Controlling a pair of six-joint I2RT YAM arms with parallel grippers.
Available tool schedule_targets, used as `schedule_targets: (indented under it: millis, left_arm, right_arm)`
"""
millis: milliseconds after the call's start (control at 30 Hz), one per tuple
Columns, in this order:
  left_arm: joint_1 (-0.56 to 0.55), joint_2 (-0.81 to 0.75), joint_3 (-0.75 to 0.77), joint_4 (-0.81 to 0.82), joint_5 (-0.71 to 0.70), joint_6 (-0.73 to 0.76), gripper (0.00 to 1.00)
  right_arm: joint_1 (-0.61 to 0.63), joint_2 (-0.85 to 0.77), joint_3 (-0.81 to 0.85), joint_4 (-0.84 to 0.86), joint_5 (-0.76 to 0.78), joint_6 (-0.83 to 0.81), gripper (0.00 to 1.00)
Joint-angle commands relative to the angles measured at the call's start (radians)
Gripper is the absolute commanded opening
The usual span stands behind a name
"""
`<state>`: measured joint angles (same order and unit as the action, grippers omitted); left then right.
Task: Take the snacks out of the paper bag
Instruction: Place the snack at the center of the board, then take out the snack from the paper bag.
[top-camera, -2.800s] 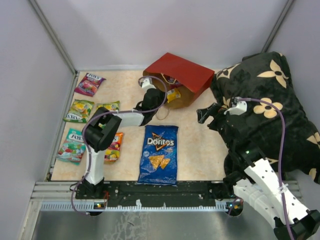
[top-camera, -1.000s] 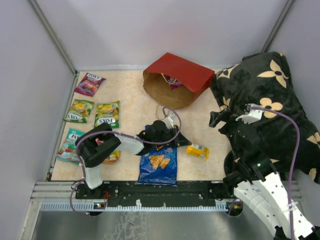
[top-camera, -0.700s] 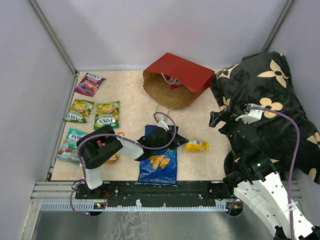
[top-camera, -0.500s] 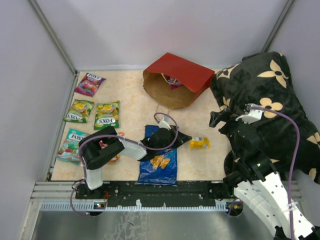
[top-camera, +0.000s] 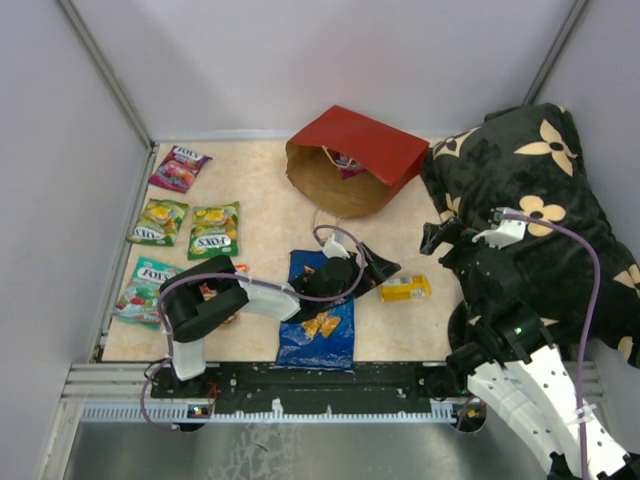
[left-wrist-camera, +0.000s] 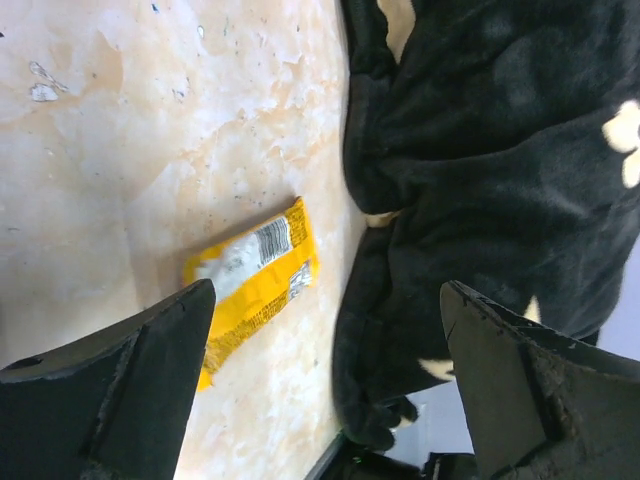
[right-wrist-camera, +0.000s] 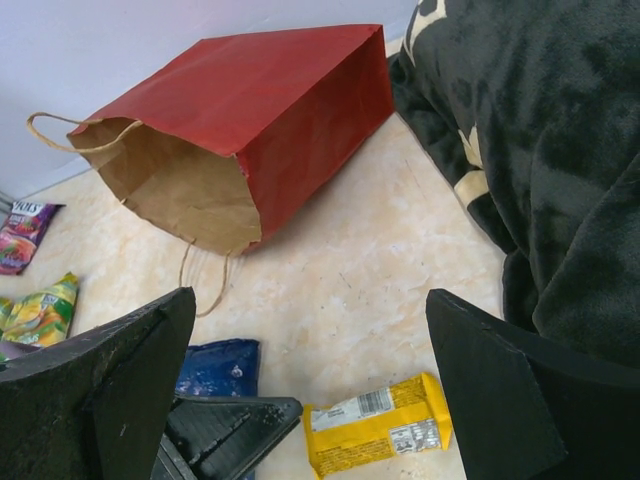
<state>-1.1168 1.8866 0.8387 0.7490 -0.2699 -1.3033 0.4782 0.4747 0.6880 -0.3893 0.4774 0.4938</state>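
Top external view: left arm (top-camera: 262, 295) folded at the elbow, forearm stretched low across the chip bag (top-camera: 312, 338). Its jaws are spread and empty. Yellow box (top-camera: 405, 288) lies on the table (top-camera: 260, 220) just past their tips, touching neither. Right arm (top-camera: 522, 368) is raised over the black cushion (top-camera: 545, 190), jaws wide apart, empty. Red paper bag (top-camera: 365, 145) lies on its side well ahead of them.

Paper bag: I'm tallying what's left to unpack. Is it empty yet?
Not empty. The paper bag lies on its side, and the top view shows a small packet just inside its open mouth.
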Motion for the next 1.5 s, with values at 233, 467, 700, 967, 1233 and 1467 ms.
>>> schedule_targets:
  millis: [233,467,700,967,1233,1467]
  left_arm:
    - [0.169,-0.192,-0.002,-0.152,0.252,0.508,0.71]
    - [0.363,-0.206,0.033,-0.331,0.256,0.541,0.79]
    - [0.505,-0.058,0.078,-0.09,0.446,0.263,0.79]
    - [0.552,0.139,0.27,0.012,0.541,-0.048,0.79]
    - [0.563,0.232,0.334,-0.013,0.334,-0.206,0.79]
    - [0.563,0.391,0.486,0.025,0.316,-0.3,0.78]
  right_arm:
    - [-0.007,-0.013,0.006,0.033,0.018,-0.049,0.99]
    - [-0.007,0.002,-0.009,0.055,-0.023,-0.026,0.99]
    - [-0.007,-0.025,-0.002,0.027,-0.018,-0.016,0.99]
    - [-0.007,-0.087,-0.014,0.0,0.018,-0.014,0.99]
    - [-0.007,-0.091,-0.016,-0.003,0.019,-0.006,0.99]
    - [-0.007,-0.097,-0.019,-0.028,0.005,0.016,0.99]
